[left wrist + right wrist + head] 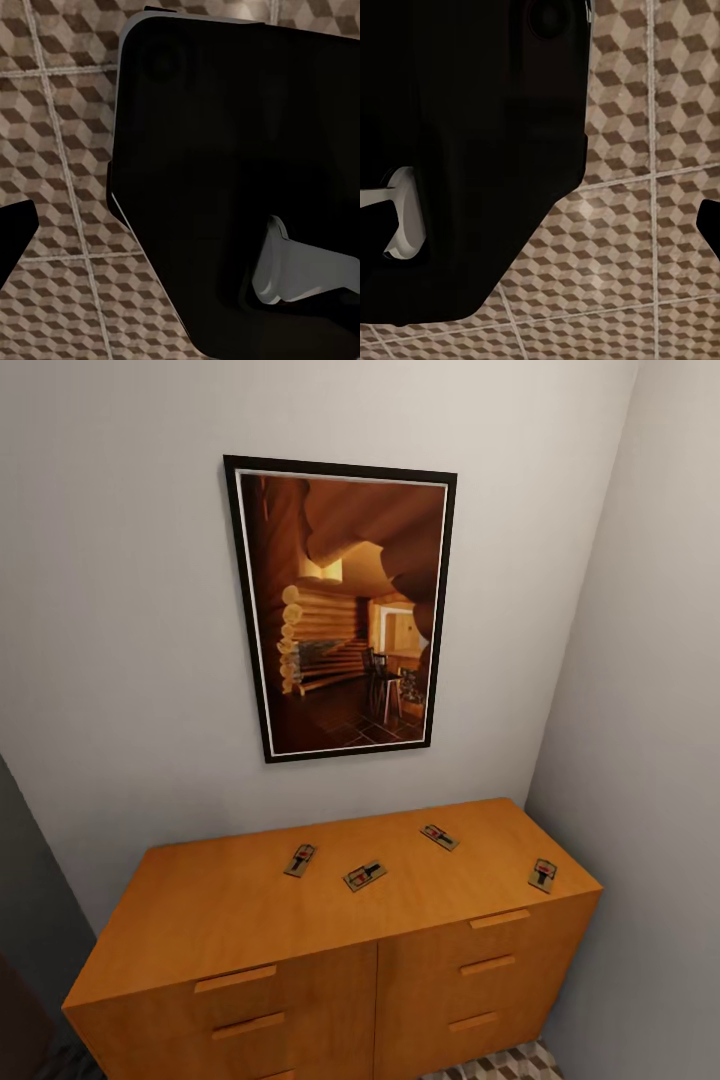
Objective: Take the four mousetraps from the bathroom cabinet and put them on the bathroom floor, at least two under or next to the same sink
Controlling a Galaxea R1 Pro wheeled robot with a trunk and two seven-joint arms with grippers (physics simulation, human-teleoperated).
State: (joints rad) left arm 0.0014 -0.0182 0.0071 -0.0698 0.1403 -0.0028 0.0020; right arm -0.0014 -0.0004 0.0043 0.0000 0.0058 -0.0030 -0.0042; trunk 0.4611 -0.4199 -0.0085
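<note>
Still at the approach stage, we face the cabinet [330, 920] beneath a framed picture [345, 610], with four mousetraps [365, 876] lying apart on its top surface, none yet lifted. Both wrist views look down at the bathroom floor [67, 150] past dark robot bodywork; whether either gripper is apart or together, we cannot tell. Next, we judge, an arm must rise and reach the nearest trap.

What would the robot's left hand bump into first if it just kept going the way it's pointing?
Probably the robot's own dark base: the left wrist view looks along the hand towards cube-patterned tiles. A large dark part of the robot lies straight across that line, though depth is unclear, so it would probably be hit first.
</note>
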